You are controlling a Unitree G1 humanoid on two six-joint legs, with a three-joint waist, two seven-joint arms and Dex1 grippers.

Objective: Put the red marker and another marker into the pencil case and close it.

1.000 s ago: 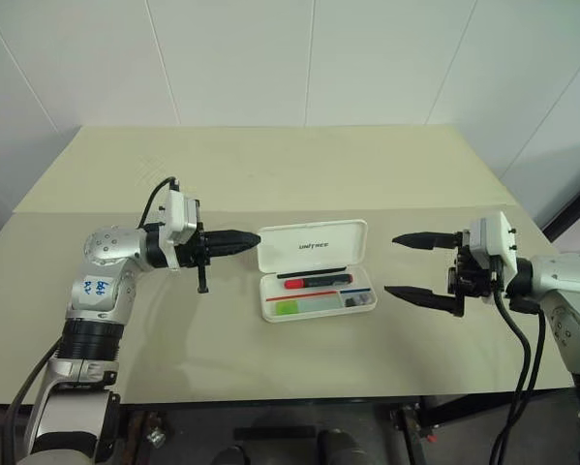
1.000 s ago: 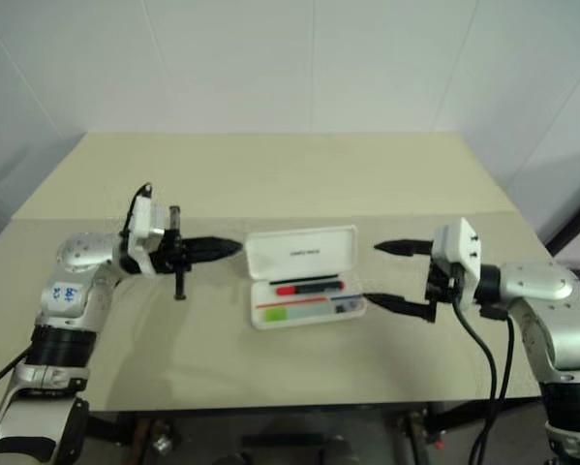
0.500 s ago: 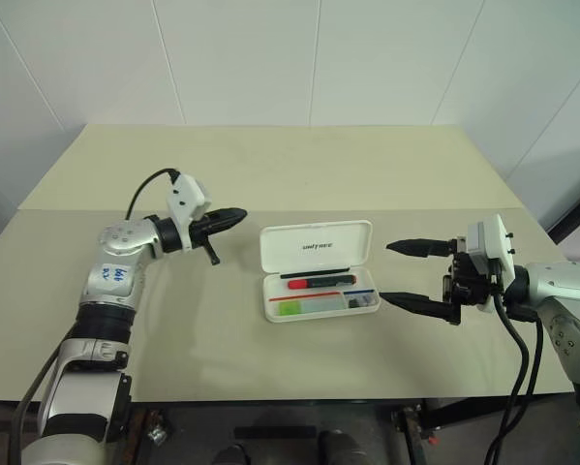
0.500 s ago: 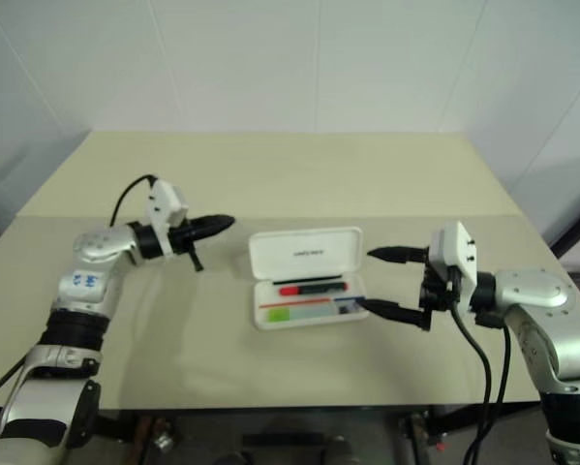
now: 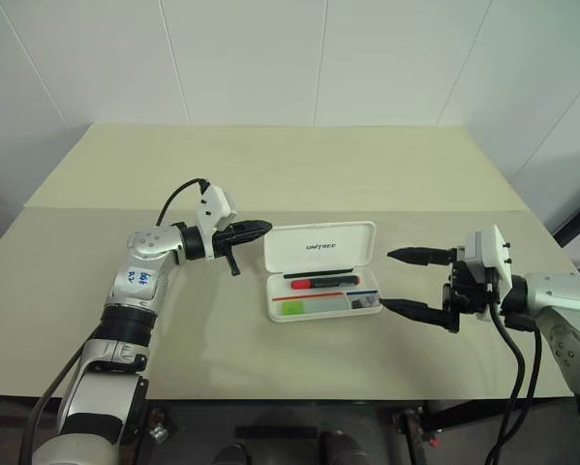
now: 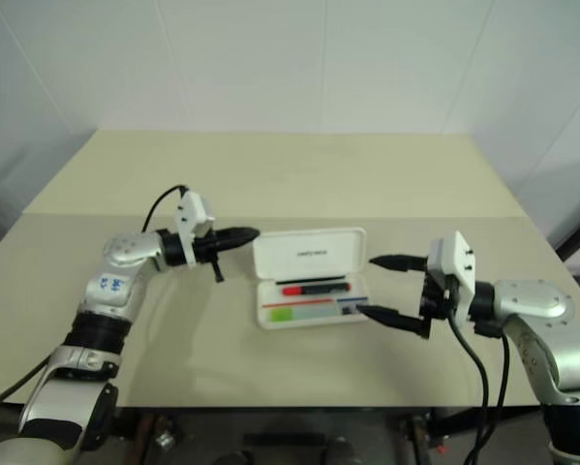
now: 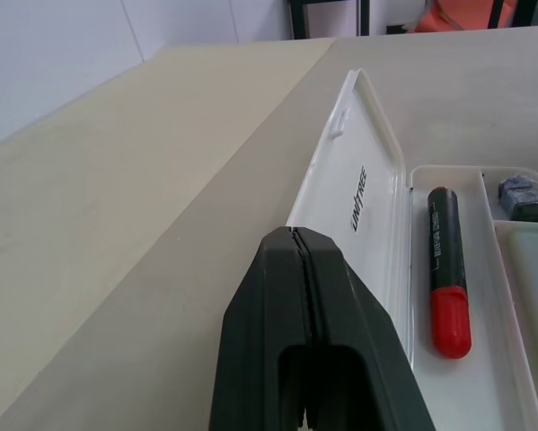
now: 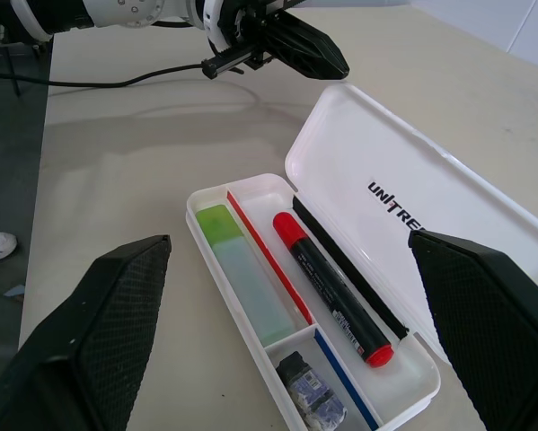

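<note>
1. Now at the last step: closing the flat white hard-plastic pencil case (image 5: 323,271), which lies open near the middle of the pale table (image 5: 270,174), lid tipped up on the far side.
2. Already inside: the slim red marker with a dark middle band (image 8: 331,287) in the far slot, and the light green marker with a pale see-through end (image 8: 242,269) in the near slot. Also a small dark thing (image 8: 309,400) in the little corner box.
3. Left gripper (image 5: 260,229) pinched tight shut, holding nothing, tip just beside the lid's left end.
4. Right gripper (image 5: 411,283) spread as wide as it goes, empty, just right of the case.
5. Next, likely: push the lid from behind toward the near side until it drops flat. Needs a soft push so the case does not slide; the right fingers could steady it.
6. Changed from one second back: left arm moved in closer to the lid. Right arm hardly moved.
</note>
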